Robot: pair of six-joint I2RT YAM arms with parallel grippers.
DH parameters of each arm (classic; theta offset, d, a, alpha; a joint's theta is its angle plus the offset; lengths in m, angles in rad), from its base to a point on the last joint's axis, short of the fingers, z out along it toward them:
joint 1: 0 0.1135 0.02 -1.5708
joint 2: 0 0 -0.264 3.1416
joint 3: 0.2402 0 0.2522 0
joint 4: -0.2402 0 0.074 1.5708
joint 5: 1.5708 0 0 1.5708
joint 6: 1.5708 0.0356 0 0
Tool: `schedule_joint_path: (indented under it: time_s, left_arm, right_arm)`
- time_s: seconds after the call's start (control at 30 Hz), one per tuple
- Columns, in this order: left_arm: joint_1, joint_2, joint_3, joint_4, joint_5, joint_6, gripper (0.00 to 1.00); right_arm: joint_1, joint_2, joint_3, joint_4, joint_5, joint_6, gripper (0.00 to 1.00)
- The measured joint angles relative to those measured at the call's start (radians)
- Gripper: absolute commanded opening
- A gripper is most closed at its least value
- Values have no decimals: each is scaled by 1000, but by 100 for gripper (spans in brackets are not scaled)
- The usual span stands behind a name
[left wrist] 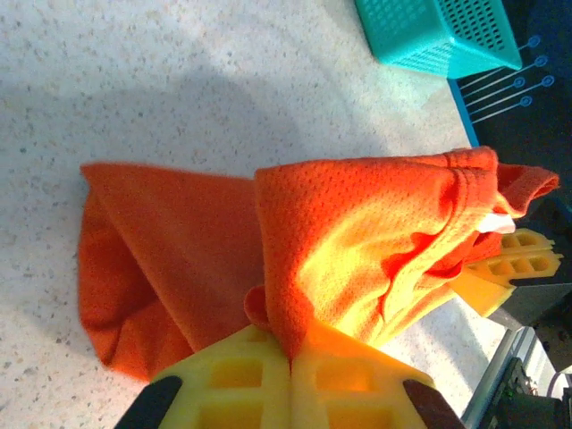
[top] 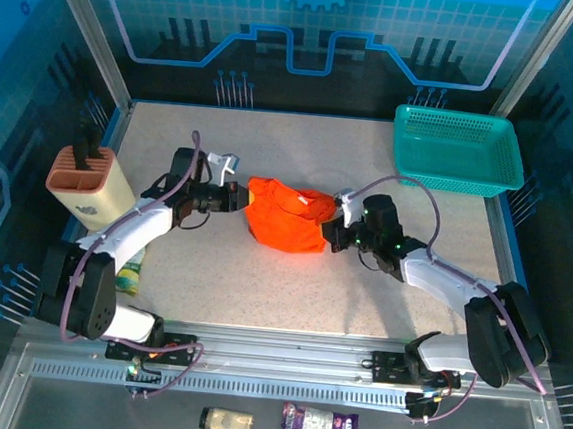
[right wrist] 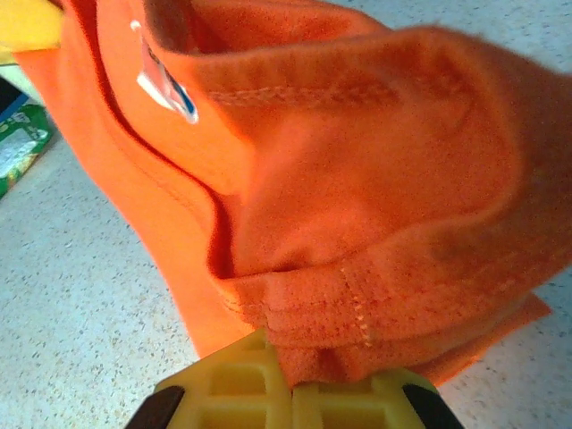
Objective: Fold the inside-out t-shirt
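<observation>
1. The inside-out t-shirt [top: 284,216] is seen near the middle of the bench [top: 260,288], held up off the surface between the two tools.
2. The left tool [top: 240,198] is clamped on the shirt's left edge. In the left wrist view, its yellow fingers [left wrist: 349,380] are pressed together with a fold of orange cloth pinched between them.
3. The right tool [top: 333,229] is clamped on the shirt's right edge. In the right wrist view, a stitched hem is seen gripped between its closed yellow fingers [right wrist: 241,389].
4. In the left wrist view, the cloth is drawn up from the left tool into a raised fold, while a darker, flatter part of the shirt hangs down beside it. The right tool's yellow fingers are seen at the far end of that fold.
5. A white label [right wrist: 165,85] is seen sewn to the outward-facing surface near a seam, with exposed stitching running along the folds.
6. A teal mesh basket [top: 458,149] is noted at the far right corner of the bench, well apart from the shirt.
7. A tan slotted holder [top: 89,182] stands at the left edge of the bench, with a green packet [top: 128,276] lying near the left arm.
</observation>
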Motion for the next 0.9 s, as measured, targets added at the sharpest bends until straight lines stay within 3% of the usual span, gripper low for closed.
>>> schedule_joint_path:
  time_s: [0.27,0.5,0.73,0.9]
  left_arm:
    - [-1,-94,274,-134,-43,51,0]
    - [-1,-219,328,-243,-39,83,0]
    - [-3,-209,287,-296,-14,76,0]
    - [-3,-26,320,-288,-40,62,0]
  right_arm:
    - [0,-110,324,-290,-12,-87,0]
    - [2,-251,384,-464,-99,-100,0]
    - [4,-206,378,-539,-125,-72,0]
    - [-37,-26,396,-491,-90,-34,0]
